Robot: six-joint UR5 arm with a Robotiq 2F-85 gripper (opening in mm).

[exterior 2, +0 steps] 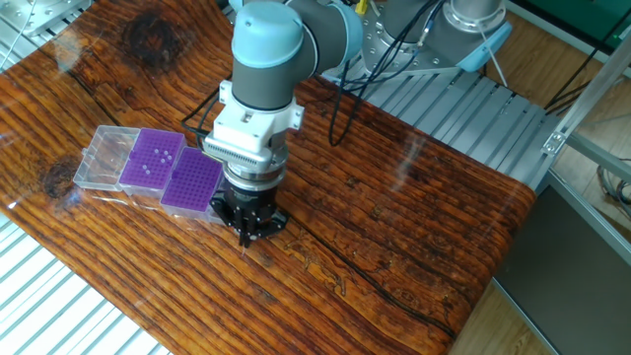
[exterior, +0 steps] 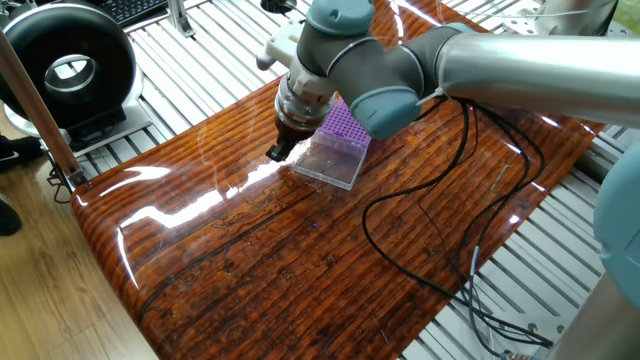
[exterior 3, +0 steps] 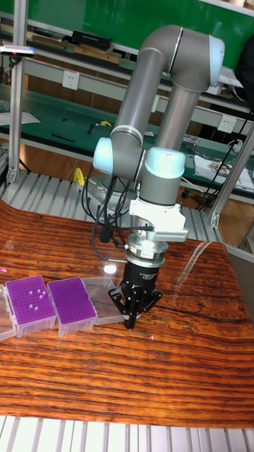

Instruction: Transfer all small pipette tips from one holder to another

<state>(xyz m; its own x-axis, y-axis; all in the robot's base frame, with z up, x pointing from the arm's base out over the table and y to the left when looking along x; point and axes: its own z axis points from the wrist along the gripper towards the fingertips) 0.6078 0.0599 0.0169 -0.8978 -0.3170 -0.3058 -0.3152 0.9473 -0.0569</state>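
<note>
Purple racks [exterior 2: 168, 175] sit side by side on the table [exterior 2: 414, 227]. My gripper [exterior 2: 247, 234] hangs just beside the nearer rack, fingers pinched together; held tip, cannot tell. I'd centre over a hole, descend vertically.

You won't find any readable text here: no labels, brands or numbers on the arm, the purple racks [exterior 2: 175, 175], their clear boxes or the wooden table [exterior 2: 414, 227]. Nothing legible anywhere.
</note>
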